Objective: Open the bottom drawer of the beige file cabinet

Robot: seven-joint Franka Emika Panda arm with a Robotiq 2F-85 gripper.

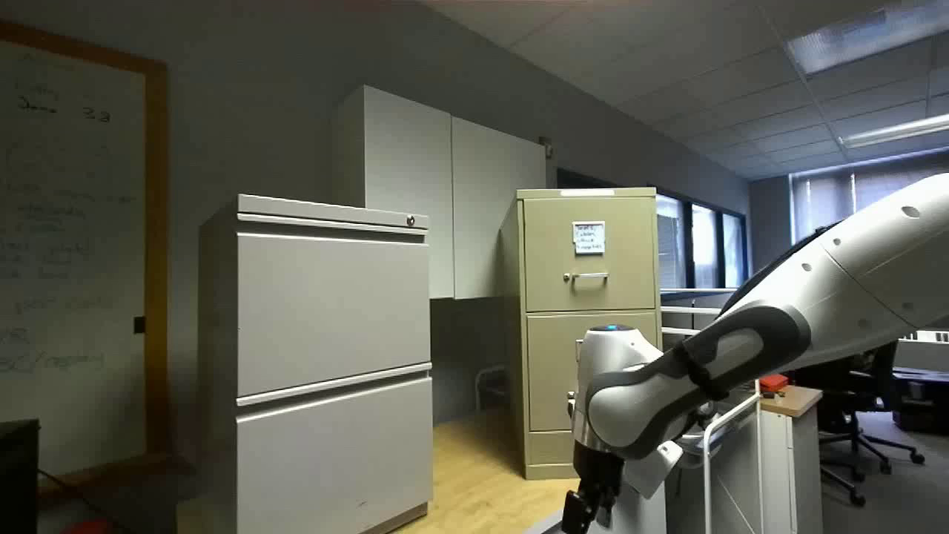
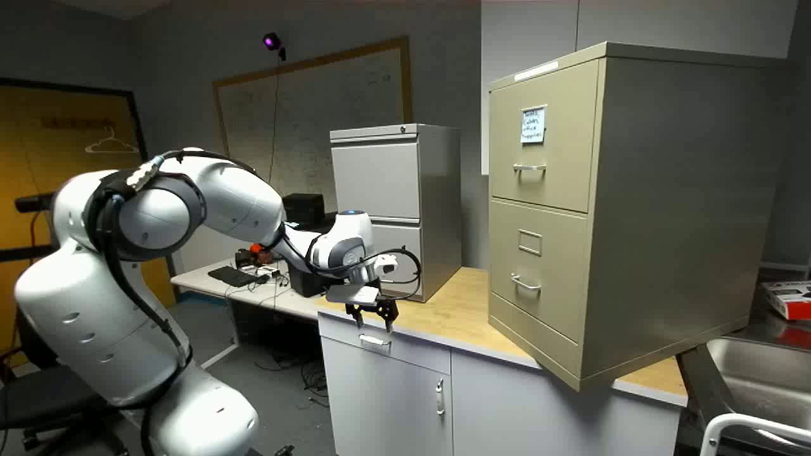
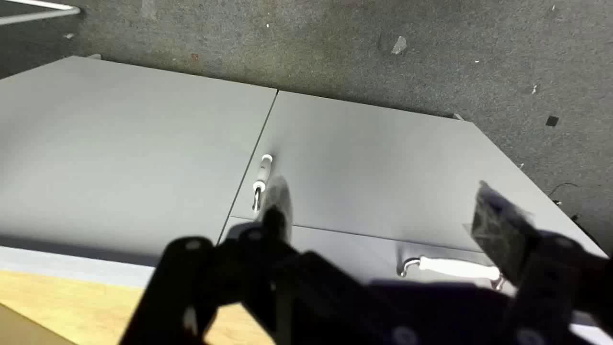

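The gripper (image 2: 375, 326) points down, and in the wrist view its fingers (image 3: 503, 230) are spread wide with nothing held between them, a stance suited to straddling a handle. Just below, in an exterior view, is the white drawer handle (image 2: 374, 341) of the grey base cabinet (image 2: 507, 405); whether they touch I cannot tell, and it is not the one wanted. Farther right, well apart from the gripper, the beige file cabinet (image 2: 665, 209) stands on the wooden countertop (image 2: 456, 301), its near corner overhanging the edge, presumably angled so its drawers face the arm (image 2: 237, 196) and can slide out freely. Its bottom drawer (image 2: 543, 263) is closed flush, so opening has not begun; the slim metal handle (image 2: 525, 283) there looks made for hooking, likely after a move rightward. Left of the beige one stands the grey file cabinet (image 2: 375, 180).
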